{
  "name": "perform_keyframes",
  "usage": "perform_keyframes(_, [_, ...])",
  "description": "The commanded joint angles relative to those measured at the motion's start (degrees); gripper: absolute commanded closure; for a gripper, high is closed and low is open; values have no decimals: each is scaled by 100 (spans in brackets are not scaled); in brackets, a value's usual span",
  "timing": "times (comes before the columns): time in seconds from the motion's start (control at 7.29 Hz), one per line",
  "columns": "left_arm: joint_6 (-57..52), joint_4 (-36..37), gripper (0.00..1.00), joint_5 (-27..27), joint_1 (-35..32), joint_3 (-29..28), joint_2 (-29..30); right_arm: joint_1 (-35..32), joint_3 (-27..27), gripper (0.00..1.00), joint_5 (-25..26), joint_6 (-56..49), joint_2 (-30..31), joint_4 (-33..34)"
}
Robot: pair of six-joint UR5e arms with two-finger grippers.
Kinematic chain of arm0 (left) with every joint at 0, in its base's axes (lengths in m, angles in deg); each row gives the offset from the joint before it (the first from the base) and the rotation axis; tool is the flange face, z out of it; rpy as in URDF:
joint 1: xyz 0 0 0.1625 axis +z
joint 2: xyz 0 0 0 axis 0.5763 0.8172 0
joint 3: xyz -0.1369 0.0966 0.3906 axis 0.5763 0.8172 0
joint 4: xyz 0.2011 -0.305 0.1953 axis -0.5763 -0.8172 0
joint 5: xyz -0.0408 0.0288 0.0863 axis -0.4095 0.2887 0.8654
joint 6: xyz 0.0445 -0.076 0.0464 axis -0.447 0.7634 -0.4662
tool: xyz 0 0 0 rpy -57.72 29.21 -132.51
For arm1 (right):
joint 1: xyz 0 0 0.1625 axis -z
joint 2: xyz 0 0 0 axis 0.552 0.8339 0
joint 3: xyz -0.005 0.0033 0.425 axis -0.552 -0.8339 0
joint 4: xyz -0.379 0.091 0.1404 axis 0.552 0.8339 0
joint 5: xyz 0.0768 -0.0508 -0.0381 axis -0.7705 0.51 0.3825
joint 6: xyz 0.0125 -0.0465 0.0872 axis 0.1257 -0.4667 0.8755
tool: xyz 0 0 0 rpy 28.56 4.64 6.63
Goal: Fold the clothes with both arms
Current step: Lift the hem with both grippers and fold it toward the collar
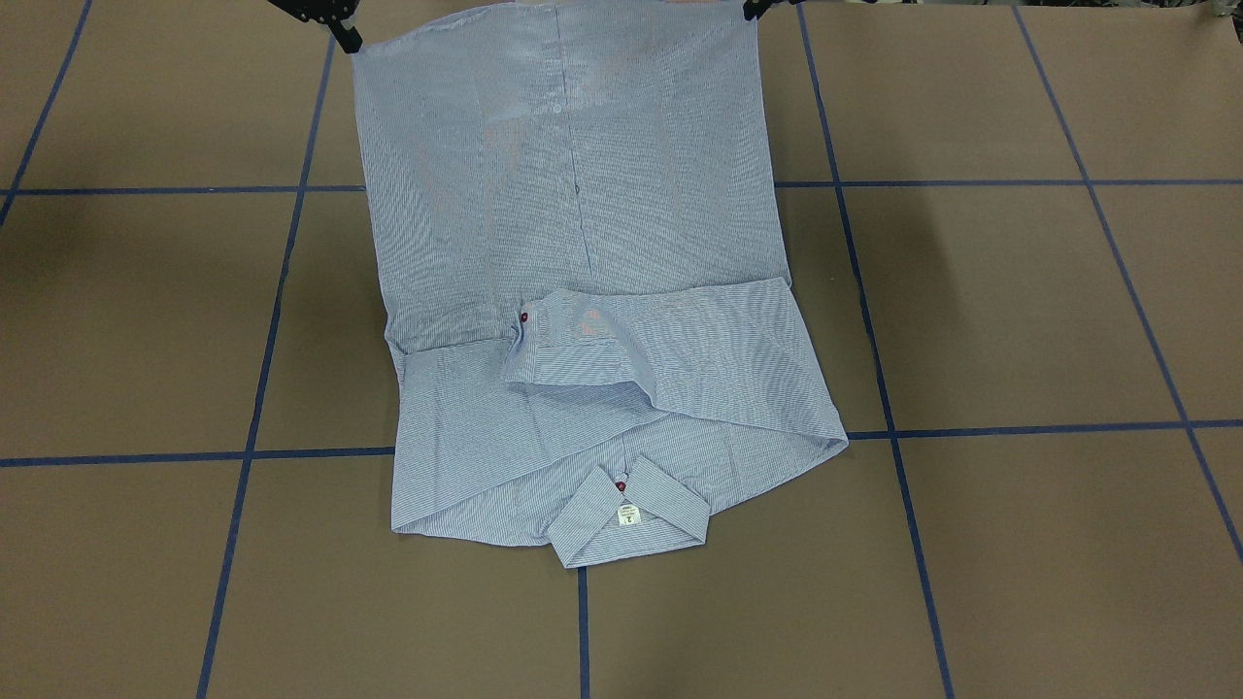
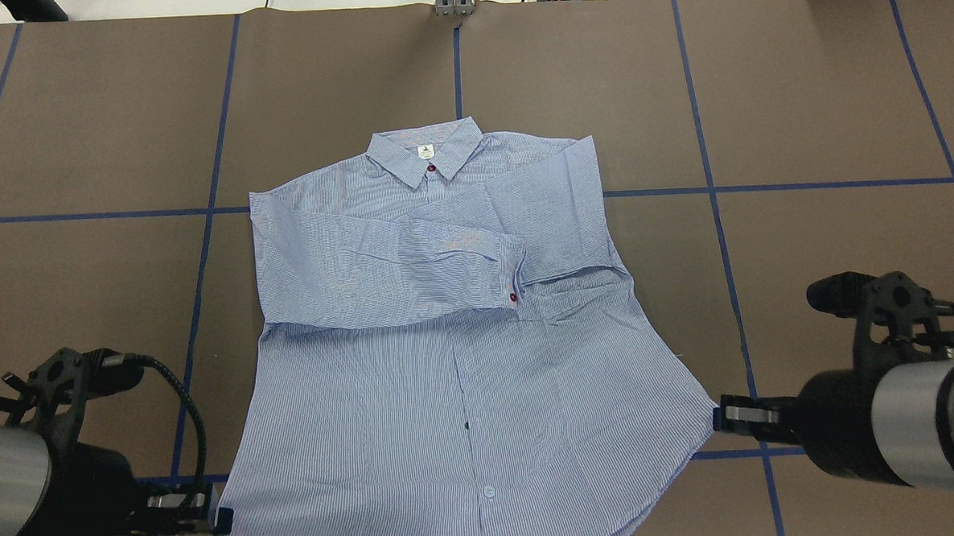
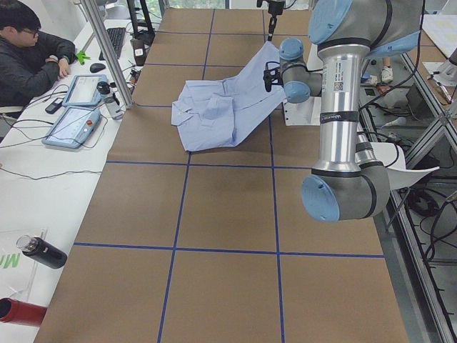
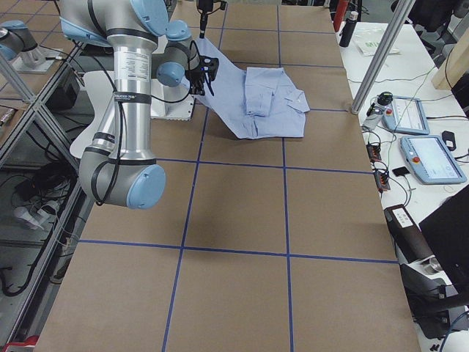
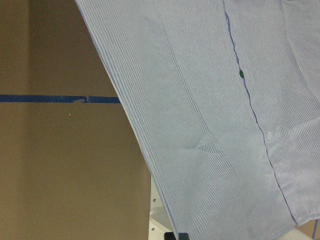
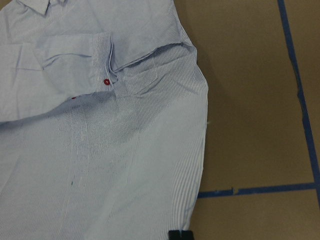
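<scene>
The light blue striped shirt [image 2: 449,366] lies face up with its collar [image 2: 428,153] far from me. Both sleeves are folded across the chest, and a red cuff button shows. My left gripper [image 2: 222,521] is shut on the hem's left corner. My right gripper [image 2: 721,417] is shut on the hem's right corner. The hem half is lifted off the table and slopes up toward me [image 1: 583,194], held taut between the right gripper [image 1: 345,39] and the left gripper [image 1: 753,10]. Each wrist view shows the hanging cloth [image 5: 210,100] [image 6: 100,150] over the table.
Blue tape lines [image 2: 456,67] grid the brown table. A person [image 3: 28,50] sits at a side desk with tablets [image 3: 71,121]. A dark bottle [image 3: 39,251] stands on that desk. The white pedestal [image 4: 172,110] stands on my side of the lifted hem.
</scene>
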Motion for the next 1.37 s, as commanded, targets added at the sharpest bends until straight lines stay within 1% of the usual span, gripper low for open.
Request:
perform_keyframes(0.0, [-172, 26, 100, 25, -848, -788, 552, -752, -1191, 100, -62, -524, -1154, 126])
perform_keyframes(0.14, [-417, 34, 100, 25, -1270, -1088, 808, -1121, -1492, 100, -62, -849, -1524, 170])
perform_keyframes(0.27, [-445, 34, 100, 25, -1666, -1091, 924, -1455, -1686, 100, -123, -914, -1806, 188])
perform_keyframes(0.41, [-454, 69, 100, 8, -2036, -1082, 1134, -1859, -1767, 100, -558, -940, -1948, 188])
perform_keyframes(0.55, [-559, 618, 100, 25, -2205, -1134, 1510, -2202, -1776, 100, -867, -975, -1993, 188])
perform_keyframes(0.69, [-943, 1180, 100, 34, -2380, -1335, 2010, -2345, -1863, 100, -879, -1193, -2046, 188])
perform_keyframes(0.82, [-1007, 1220, 100, 260, -2391, -1667, 2197, -2450, -2134, 100, -879, -1248, -2272, 188])
perform_keyframes(0.96, [-1234, 1230, 100, 619, -2391, -2123, 2495, -2512, -2580, 100, -862, -1257, -2588, 144])
perform_keyframes(1.1, [-1497, 1212, 100, 754, -2417, -2476, 2655, -2591, -2811, 100, -862, -1292, -2730, 118])
perform_keyframes(1.23, [-1709, 1116, 100, 912, -2452, -2819, 2709, -2610, -3179, 100, -836, -1571, -2862, 92])
